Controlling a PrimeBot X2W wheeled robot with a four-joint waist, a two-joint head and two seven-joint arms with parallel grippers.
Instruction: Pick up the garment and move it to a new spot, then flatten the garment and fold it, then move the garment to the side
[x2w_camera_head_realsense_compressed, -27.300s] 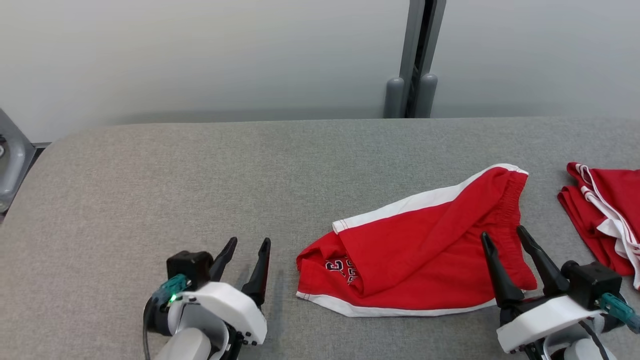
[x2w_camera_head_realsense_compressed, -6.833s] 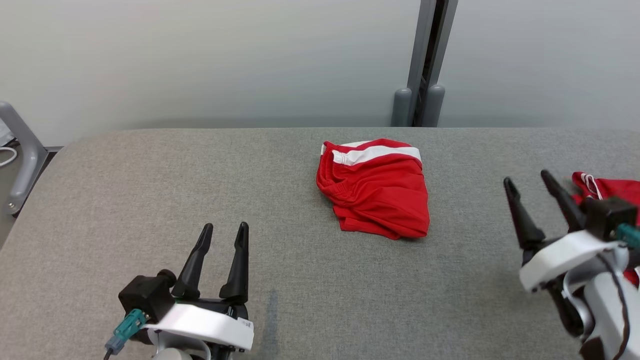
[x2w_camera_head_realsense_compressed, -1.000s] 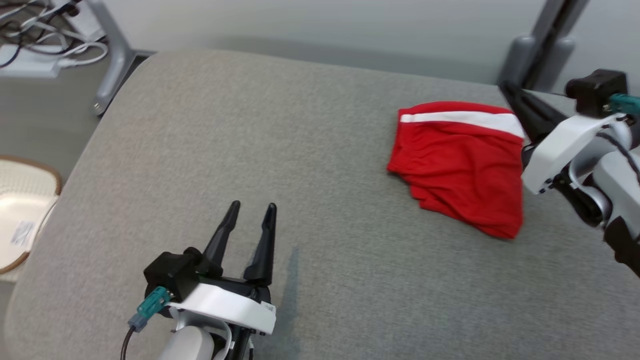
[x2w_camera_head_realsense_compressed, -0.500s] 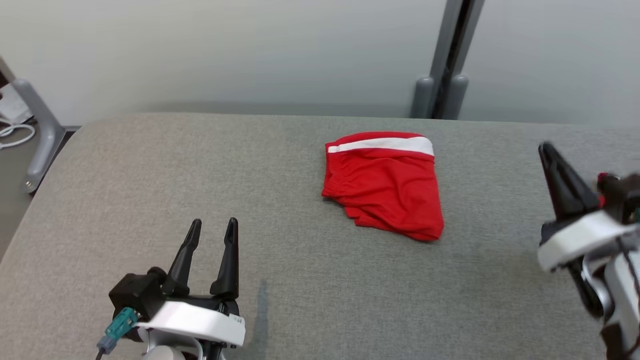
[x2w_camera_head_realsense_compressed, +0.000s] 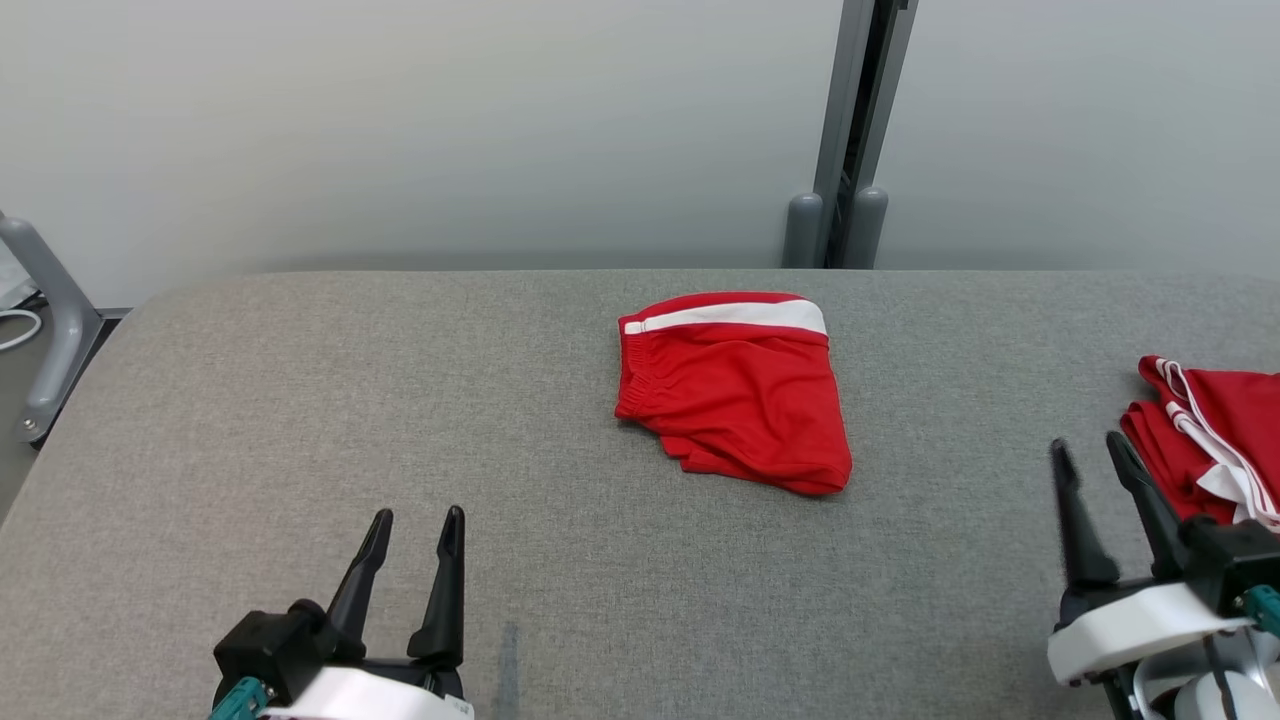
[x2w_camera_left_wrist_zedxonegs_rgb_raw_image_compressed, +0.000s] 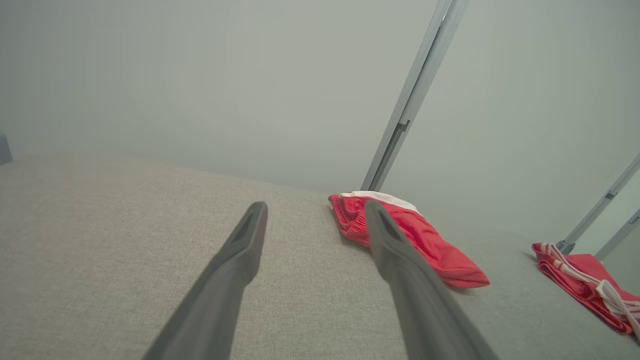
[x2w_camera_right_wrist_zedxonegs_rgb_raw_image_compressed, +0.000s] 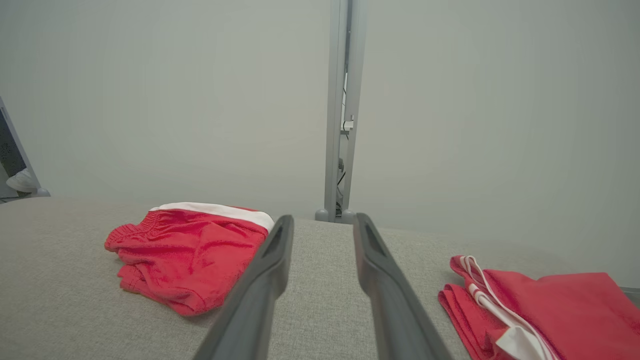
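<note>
Right tool (x2w_camera_head_realsense_compressed: 1086, 442) has released the folded garment (x2w_camera_head_realsense_compressed: 735, 390) and retreated, narrowly parted. Left tool (x2w_camera_head_realsense_compressed: 419, 513) stands wide, empty. The task looks finished.

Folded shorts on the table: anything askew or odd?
Slightly. The folded shorts sit skewed in the middle of the table. The near edge slants and the lower layers poke out at the near-left corner, so the fold isn't flush. No damage visible. A second red garment lies further right.
</note>
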